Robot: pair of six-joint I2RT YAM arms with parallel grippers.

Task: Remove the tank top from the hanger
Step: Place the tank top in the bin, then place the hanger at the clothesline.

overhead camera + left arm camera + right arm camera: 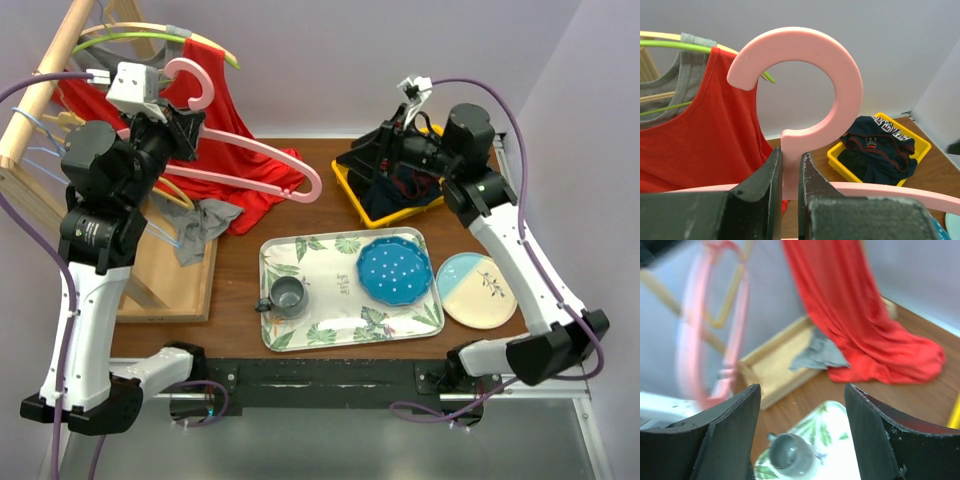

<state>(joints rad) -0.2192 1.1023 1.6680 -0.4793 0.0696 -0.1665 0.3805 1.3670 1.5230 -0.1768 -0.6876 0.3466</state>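
Note:
My left gripper [185, 125] [791, 170] is shut on the neck of a pink plastic hanger [250, 160] [805, 90] and holds it up at the left. The red tank top [235, 120] [700, 140] hangs behind the hanger, its strap up by the rack top and its hem pooled on the table. It is not on the pink hanger. In the right wrist view the hanger [735, 325] is blurred and looks bare, with the red top [850, 315] beside it. My right gripper [362, 165] [802, 387] is open and empty, in the air above the yellow bin.
A wooden rack [40, 90] with other hangers and a grey tank top [685, 65] stands at the left. A grey cloth [200, 225] lies on its base. The yellow bin [360, 195] holds dark clothing [405, 185]. A leaf-patterned tray [300, 255] carries a grey mug [287, 295] and a blue plate [394, 271]. Another plate [476, 290] lies at the right.

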